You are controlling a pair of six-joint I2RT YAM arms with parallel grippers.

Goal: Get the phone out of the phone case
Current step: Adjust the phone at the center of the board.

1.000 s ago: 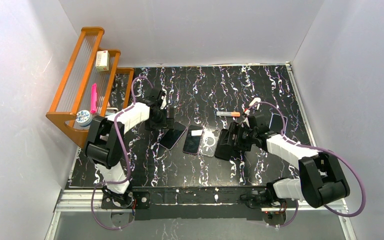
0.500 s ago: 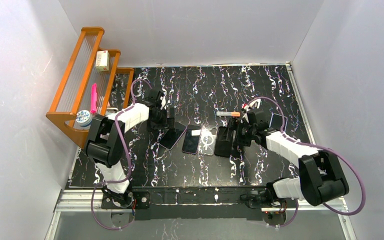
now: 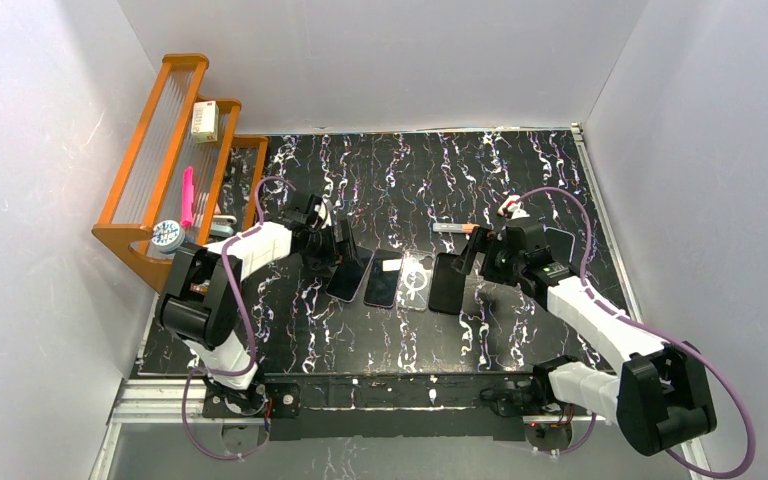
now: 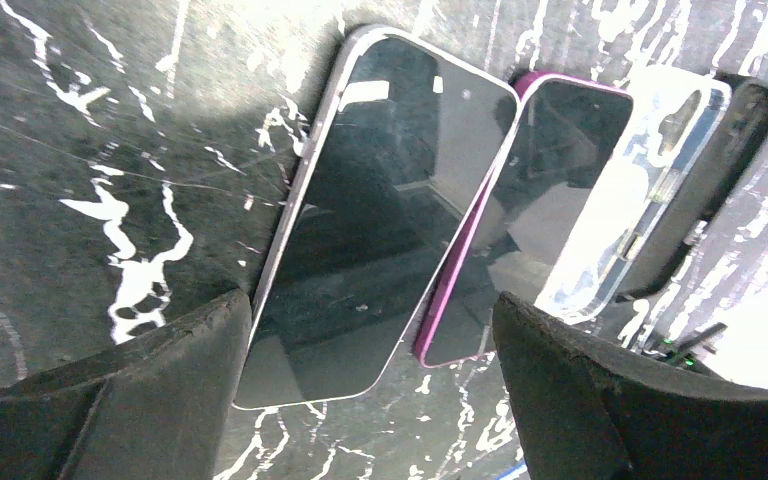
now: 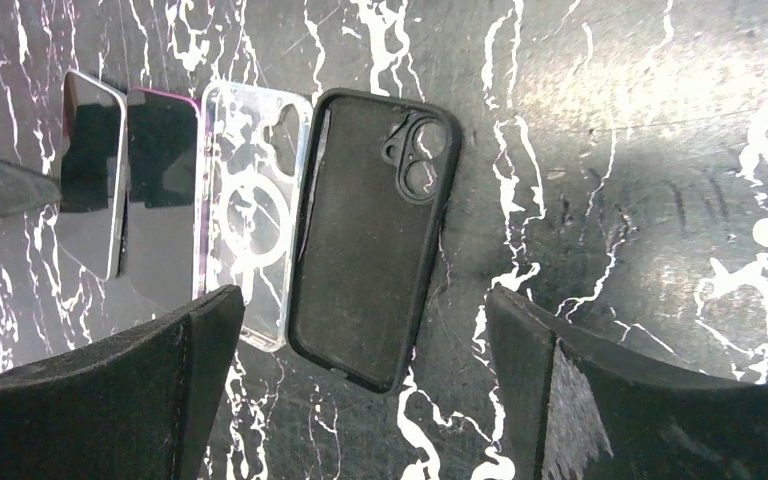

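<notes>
Empty black case beside clear case

Table: I am seeing black marble streaked with white and purple veins.
Black case: showing matt black throughout.
Clear case: showing see-through, with a white ring.
Purple-rimmed phone: dark glass reflecting grey.
Silver-rimmed phone: dark glass reflecting grey.
Rack: glowing orange.
</notes>
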